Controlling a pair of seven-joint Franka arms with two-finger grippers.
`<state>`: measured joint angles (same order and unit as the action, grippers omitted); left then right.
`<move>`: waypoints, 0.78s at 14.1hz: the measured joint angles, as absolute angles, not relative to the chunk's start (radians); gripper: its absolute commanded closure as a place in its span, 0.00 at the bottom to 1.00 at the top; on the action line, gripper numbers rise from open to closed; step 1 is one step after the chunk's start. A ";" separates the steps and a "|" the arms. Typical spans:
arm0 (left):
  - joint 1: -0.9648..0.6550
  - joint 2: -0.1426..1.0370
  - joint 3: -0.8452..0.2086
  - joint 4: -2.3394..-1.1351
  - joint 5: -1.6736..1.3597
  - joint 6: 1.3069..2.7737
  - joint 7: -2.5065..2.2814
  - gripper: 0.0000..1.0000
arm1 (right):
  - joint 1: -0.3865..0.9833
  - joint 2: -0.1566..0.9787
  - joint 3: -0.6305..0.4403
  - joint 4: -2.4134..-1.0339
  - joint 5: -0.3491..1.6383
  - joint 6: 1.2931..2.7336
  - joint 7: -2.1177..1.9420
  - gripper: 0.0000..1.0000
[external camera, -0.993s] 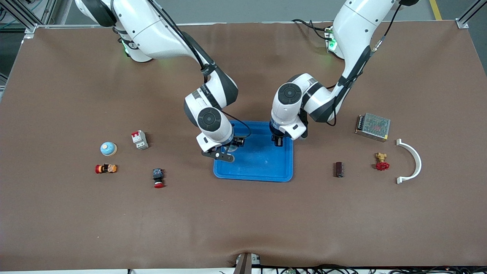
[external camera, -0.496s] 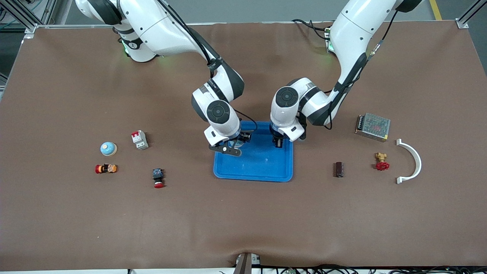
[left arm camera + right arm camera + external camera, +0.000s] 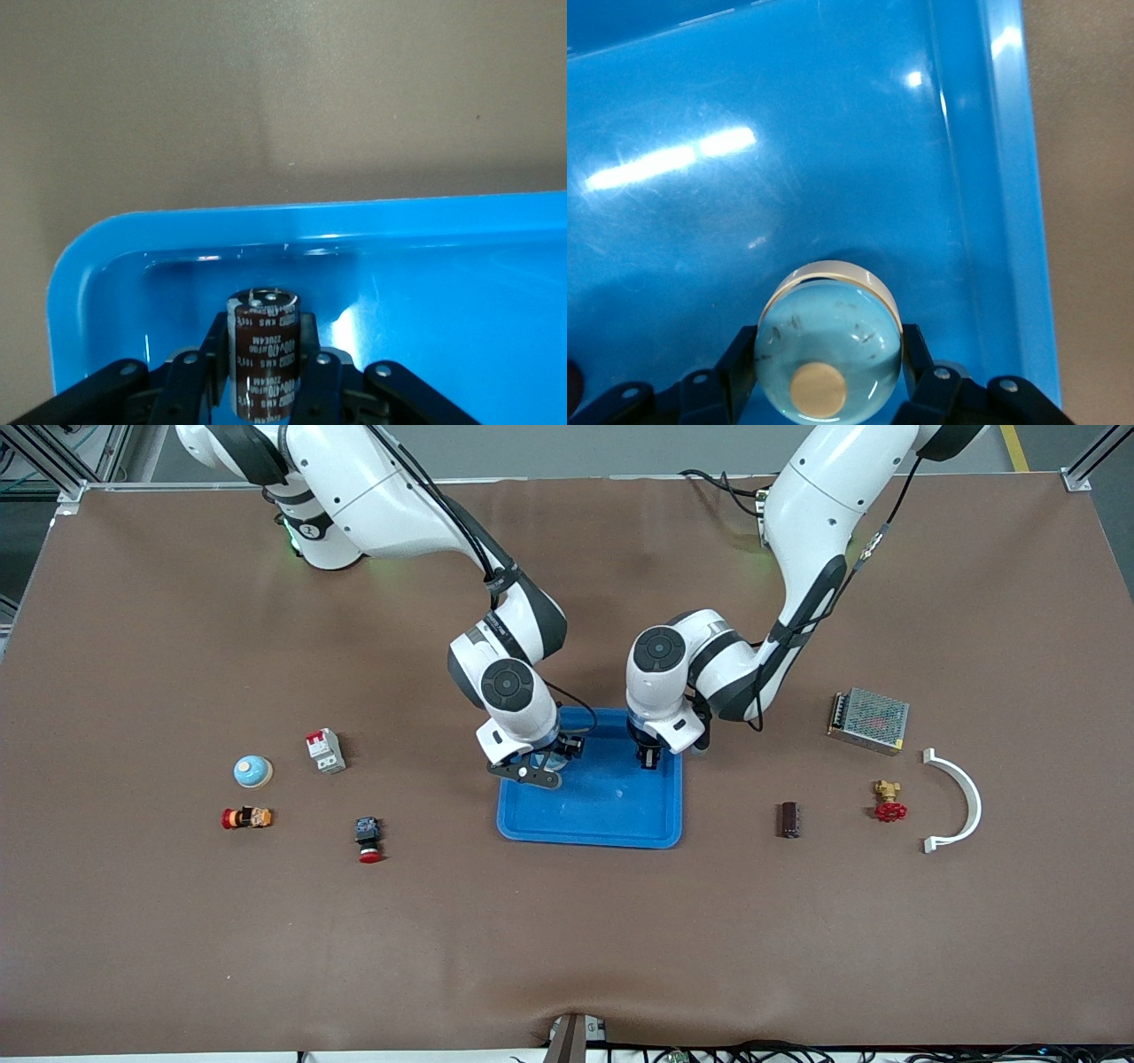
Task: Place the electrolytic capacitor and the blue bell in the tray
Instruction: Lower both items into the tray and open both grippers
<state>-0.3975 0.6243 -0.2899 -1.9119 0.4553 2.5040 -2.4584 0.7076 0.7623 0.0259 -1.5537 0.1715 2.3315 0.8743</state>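
The bright-blue tray (image 3: pixel 611 824) lies at the middle of the table. My left gripper (image 3: pixel 262 335) is shut on a brown electrolytic capacitor (image 3: pixel 263 363), held upright just above the tray floor (image 3: pixel 443 266) near a rounded corner. In the front view this gripper (image 3: pixel 649 760) hangs over the tray's part toward the left arm's end. My right gripper (image 3: pixel 831 365) is shut on a pale blue bell (image 3: pixel 828 332) with a cream button, low over the tray floor (image 3: pixel 788 133) close to a rim. In the front view that gripper (image 3: pixel 542 765) is over the tray's end toward the right arm.
On the table toward the right arm's end lie a second blue bell (image 3: pixel 252 771), a white-and-red breaker (image 3: pixel 325 750), a small red-yellow part (image 3: pixel 246 817) and a red push button (image 3: pixel 368 840). Toward the left arm's end: another brown capacitor (image 3: pixel 789 819), a metal power supply (image 3: pixel 868 720), a brass valve (image 3: pixel 889 802), a white curved bracket (image 3: pixel 957 802).
The right gripper has carried the bell from the tray's rim further in over the tray. The left gripper with the capacitor has come down a little.
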 measured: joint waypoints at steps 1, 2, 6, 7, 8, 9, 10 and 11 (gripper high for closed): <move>-0.398 0.624 -0.290 -1.912 0.463 2.504 -2.459 0.62 | 0.710 0.762 0.026 -1.554 0.171 2.332 0.874 0.43; -0.399 0.624 -0.291 -1.912 0.468 2.504 -2.459 0.37 | 0.713 0.762 0.026 -1.555 0.171 2.332 0.874 0.43; -0.393 0.625 -0.288 -1.908 0.472 2.510 -2.460 0.04 | 0.722 0.764 0.026 -1.556 0.171 2.349 0.874 0.43; -0.391 0.625 -0.286 -1.907 0.474 2.512 -2.460 0.00 | 0.723 0.764 0.026 -1.556 0.171 2.350 0.874 0.43; -0.389 0.625 -0.285 -1.904 0.475 2.513 -2.459 0.00 | 0.724 0.765 0.026 -1.557 0.171 2.351 0.874 0.43; -0.386 0.625 -0.285 -1.899 0.477 2.513 -2.454 0.00 | 0.725 0.765 0.026 -1.557 0.171 2.352 0.874 0.43; -0.382 0.622 -0.285 -1.892 0.478 2.513 -2.449 0.00 | 0.725 0.766 0.026 -1.558 0.171 2.355 0.874 0.42; -0.373 0.615 -0.284 -1.886 0.478 2.510 -2.440 0.00 | 0.725 0.767 0.026 -1.558 0.171 2.357 0.874 0.42</move>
<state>-0.3728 0.6153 -0.2845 -1.8857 0.4781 2.5103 -2.4396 0.7249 0.7672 0.0259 -1.5581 0.1714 2.3567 0.8743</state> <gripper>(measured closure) 0.000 0.304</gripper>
